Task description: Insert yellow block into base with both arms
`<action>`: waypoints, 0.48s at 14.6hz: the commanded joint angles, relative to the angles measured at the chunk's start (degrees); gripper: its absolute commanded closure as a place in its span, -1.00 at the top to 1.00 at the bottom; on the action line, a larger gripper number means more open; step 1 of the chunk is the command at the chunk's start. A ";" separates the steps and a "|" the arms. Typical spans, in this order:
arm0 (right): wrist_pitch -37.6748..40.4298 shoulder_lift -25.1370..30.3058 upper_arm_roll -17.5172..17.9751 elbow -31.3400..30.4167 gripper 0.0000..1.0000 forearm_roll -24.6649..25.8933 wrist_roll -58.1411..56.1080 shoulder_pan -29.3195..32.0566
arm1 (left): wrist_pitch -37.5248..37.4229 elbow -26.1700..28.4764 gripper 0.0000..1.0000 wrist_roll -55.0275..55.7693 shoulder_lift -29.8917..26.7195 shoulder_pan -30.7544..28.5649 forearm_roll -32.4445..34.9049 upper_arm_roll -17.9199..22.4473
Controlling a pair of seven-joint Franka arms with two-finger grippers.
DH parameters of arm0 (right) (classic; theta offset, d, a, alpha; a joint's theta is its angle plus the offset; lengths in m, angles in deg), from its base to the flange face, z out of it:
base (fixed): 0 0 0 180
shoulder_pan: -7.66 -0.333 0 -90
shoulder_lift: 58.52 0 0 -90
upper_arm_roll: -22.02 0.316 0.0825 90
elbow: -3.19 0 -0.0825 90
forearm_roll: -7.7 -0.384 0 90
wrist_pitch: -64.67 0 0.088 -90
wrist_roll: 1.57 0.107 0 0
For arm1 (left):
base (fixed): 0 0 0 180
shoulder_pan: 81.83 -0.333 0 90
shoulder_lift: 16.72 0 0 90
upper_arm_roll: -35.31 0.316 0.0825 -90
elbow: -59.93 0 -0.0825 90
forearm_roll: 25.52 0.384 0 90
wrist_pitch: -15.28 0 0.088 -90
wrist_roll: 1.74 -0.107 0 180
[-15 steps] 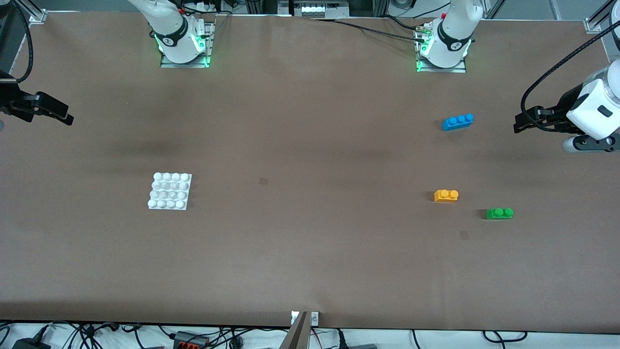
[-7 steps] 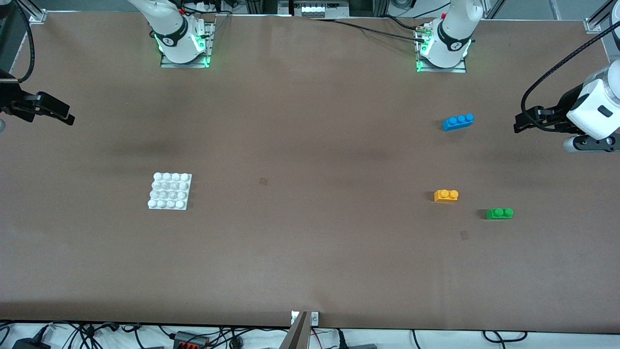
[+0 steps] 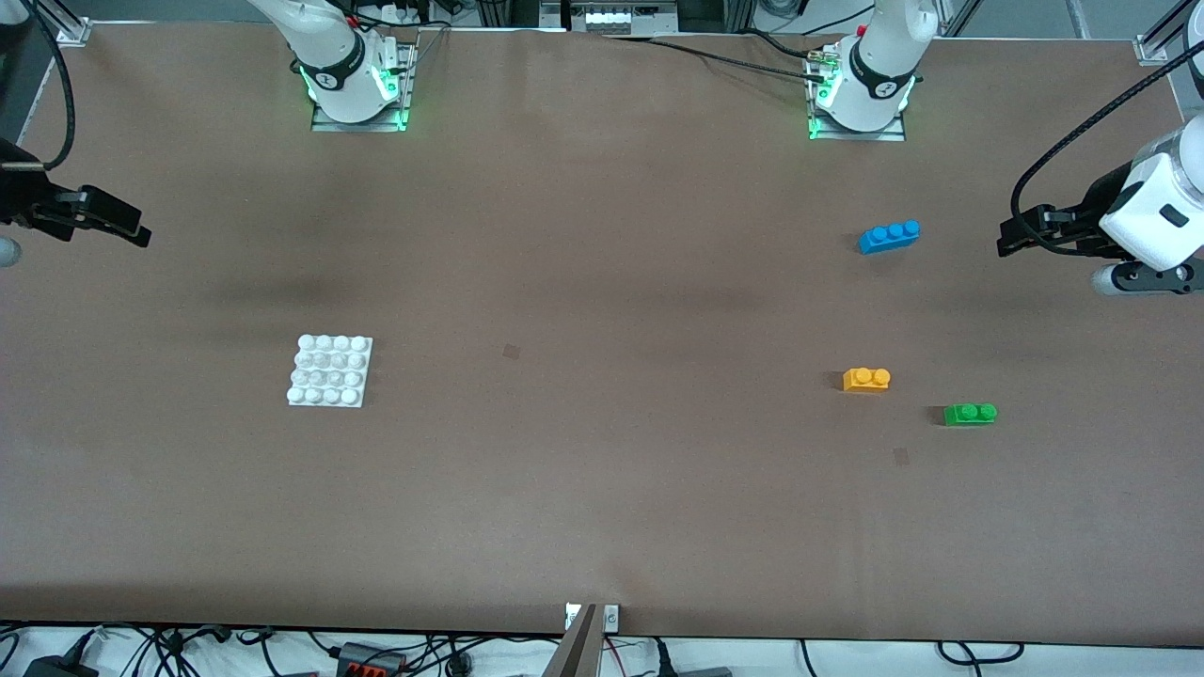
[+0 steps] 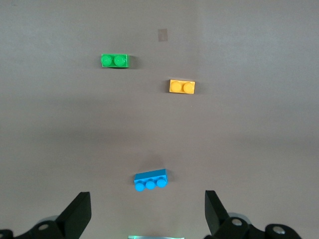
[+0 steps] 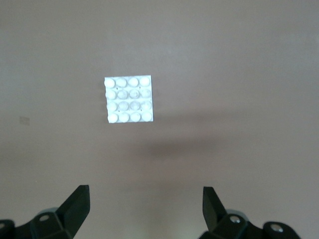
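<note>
The yellow block [image 3: 866, 379] lies on the brown table toward the left arm's end; it also shows in the left wrist view [image 4: 182, 86]. The white base [image 3: 329, 370] lies toward the right arm's end and shows in the right wrist view [image 5: 129, 99]. My left gripper [image 3: 1008, 237] hangs open and empty high over the table's left-arm end; its open jaws show in the left wrist view [image 4: 148, 211]. My right gripper [image 3: 132, 232] hangs open and empty high over the right-arm end, its jaws wide apart in the right wrist view [image 5: 145, 206].
A blue three-stud brick [image 3: 889, 235] lies farther from the front camera than the yellow block. A green two-stud brick [image 3: 970, 414] lies beside the yellow block, slightly nearer the camera. Both show in the left wrist view: blue [image 4: 150, 180], green [image 4: 114, 60].
My right gripper has drifted slightly toward the table's middle and lower in the front view. The left gripper and the bricks have not moved.
</note>
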 commanded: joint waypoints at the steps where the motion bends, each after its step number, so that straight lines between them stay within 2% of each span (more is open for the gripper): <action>1: 2.79 -2.13 0.50 0.34 1.00 0.27 0.16 0.91 | -0.83 -0.60 1.00 -0.92 0.04 -0.43 1.17 -0.37; 3: 1.77 -4.31 0.41 0.69 1.00 0.27 0.77 0.91 | -0.83 -0.60 1.00 -0.92 0.04 -0.43 1.09 -0.28; 5: -1.31 -8.43 0.41 5.23 1.00 0.71 -0.19 0.91 | -0.83 -0.60 1.00 -0.92 0.04 -0.43 1.08 -0.28; 7: -2.37 -12.13 0.41 6.05 1.00 0.01 0.41 0.82 | -0.83 -0.60 1.00 -0.92 0.04 -0.43 1.08 -0.28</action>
